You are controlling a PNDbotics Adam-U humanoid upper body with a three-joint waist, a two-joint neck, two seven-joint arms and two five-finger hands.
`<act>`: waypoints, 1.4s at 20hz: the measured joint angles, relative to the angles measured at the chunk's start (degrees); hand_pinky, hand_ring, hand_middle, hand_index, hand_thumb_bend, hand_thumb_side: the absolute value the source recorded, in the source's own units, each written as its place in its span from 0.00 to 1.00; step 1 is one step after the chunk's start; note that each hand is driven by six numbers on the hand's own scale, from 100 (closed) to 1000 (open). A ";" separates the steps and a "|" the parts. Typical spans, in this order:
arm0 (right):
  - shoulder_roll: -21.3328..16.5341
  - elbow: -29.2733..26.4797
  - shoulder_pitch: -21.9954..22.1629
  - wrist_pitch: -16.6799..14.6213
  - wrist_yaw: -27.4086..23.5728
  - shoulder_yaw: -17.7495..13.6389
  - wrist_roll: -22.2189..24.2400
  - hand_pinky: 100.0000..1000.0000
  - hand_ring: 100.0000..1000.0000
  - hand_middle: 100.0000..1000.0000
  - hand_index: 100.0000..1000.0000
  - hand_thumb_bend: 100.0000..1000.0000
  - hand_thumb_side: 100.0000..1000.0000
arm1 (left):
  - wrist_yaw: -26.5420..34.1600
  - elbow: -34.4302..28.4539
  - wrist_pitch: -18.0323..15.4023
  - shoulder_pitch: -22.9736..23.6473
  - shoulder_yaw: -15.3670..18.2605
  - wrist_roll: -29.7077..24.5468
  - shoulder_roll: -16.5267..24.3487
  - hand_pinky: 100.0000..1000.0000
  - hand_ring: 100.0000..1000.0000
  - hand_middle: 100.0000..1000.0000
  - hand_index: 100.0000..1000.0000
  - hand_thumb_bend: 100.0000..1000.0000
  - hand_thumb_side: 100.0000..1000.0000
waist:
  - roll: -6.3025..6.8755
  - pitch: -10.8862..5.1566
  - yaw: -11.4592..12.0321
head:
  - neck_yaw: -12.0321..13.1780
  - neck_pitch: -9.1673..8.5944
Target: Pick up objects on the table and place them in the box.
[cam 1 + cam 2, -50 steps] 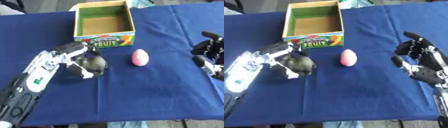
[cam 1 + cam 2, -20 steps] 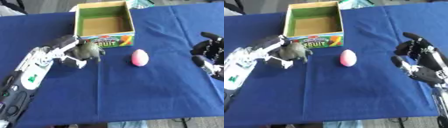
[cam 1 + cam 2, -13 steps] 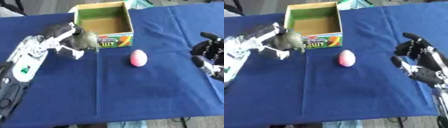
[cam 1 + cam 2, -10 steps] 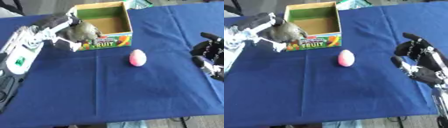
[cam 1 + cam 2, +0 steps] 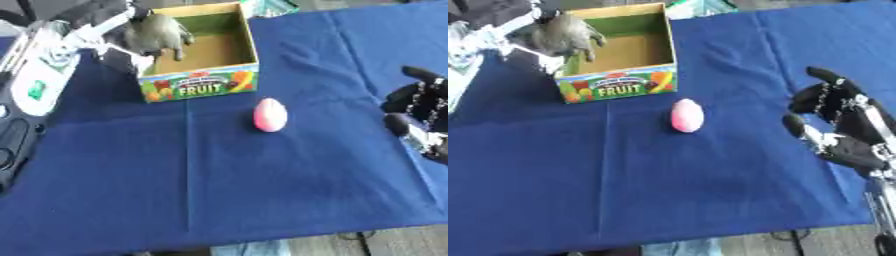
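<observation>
holding a grey toy animal (image 5: 156, 34) over the left rim of the fruit box (image 5: 203, 86), the left hand (image 5: 112, 30) has its fingers curled round it. box floor shows bare brown. a pink egg (image 5: 269, 114) lies on the blue cloth (image 5: 262, 190) just before the box. right hand (image 5: 833, 122) hovers with relaxed fingers near the right edge.

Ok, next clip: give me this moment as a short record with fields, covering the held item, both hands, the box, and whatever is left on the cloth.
held item: grey toy animal, legs hanging down, above the left wall of the box
left hand: left hand curled round the toy, over the box's left edge
right hand: right hand idle at the right edge, fingers relaxed, holding nothing
box: fruit box open at the top, nothing visible inside
left on cloth: pink egg in front of the box, apart from it
surface: blue cloth
</observation>
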 measured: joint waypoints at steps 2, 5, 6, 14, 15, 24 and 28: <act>0.01 0.00 -0.32 0.01 0.00 0.15 0.22 0.69 0.61 0.56 0.91 0.45 0.20 | -1.69 2.87 -0.46 -1.41 1.00 1.66 -1.52 0.74 0.61 0.36 0.69 0.00 0.08 | 0.07 0.30 -0.82 | 0.48 0.00; 0.03 0.00 -0.72 0.06 0.00 0.58 0.62 0.69 0.61 0.56 0.91 0.45 0.20 | -4.22 6.94 -0.37 -2.93 2.82 4.14 -3.61 0.74 0.62 0.37 0.70 0.00 0.09 | 0.60 0.77 -2.40 | 1.47 0.00; 0.03 0.00 -0.98 0.09 0.00 0.75 0.81 0.69 0.61 0.56 0.91 0.45 0.20 | -5.06 8.31 -0.17 -3.45 3.51 5.00 -4.32 0.74 0.62 0.38 0.70 0.00 0.10 | 0.88 0.99 -2.98 | 1.80 -0.01; 0.14 0.11 -2.00 0.34 0.00 1.64 1.91 0.69 0.61 0.56 0.91 0.44 0.20 | -12.76 17.31 2.46 -5.37 8.57 12.68 -8.00 0.74 0.65 0.54 0.77 0.00 0.11 | 2.03 1.79 -6.42 | 3.32 -0.10; 0.14 0.11 -2.11 0.38 0.00 1.73 1.96 0.69 0.61 0.56 0.91 0.44 0.20 | -13.82 17.95 2.88 -5.36 8.91 13.72 -8.30 0.74 0.66 0.57 0.78 0.00 0.13 | 2.10 1.79 -6.59 | 3.32 -0.12; 0.26 0.13 -2.33 0.41 0.00 1.75 2.10 0.69 0.61 0.56 0.91 0.44 0.20 | -22.65 22.55 6.64 -4.57 10.86 21.53 -9.30 0.79 0.77 0.78 0.86 0.34 0.53 | 2.37 1.84 -6.94 | 3.20 -0.55; 0.46 0.13 -2.33 0.41 0.00 1.74 2.09 0.69 0.61 0.56 0.91 0.44 0.20 | -23.91 22.50 7.03 -4.25 11.68 21.76 -9.24 0.80 0.80 0.81 0.88 0.53 0.64 | 2.40 1.75 -6.61 | 2.93 -0.55</act>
